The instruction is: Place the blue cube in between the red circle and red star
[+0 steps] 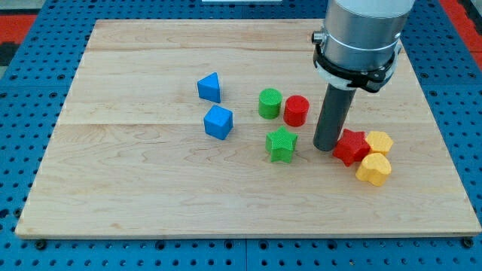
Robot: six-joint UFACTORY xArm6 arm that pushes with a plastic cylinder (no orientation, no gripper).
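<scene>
The blue cube was seen left of centre on the worktop, with open board around it. The red circle and red star were set apart at the view's right. The upright rod's tip was placed between them, touching the star. No fingers were fitted.

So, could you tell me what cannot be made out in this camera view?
- My tip: its end sits close to the red star; contact cannot be told.
- Red star: its far side is hidden.
- Arm: cut off by the view's top edge.
- Yellow blocks: far sides hidden, crowded together.
</scene>
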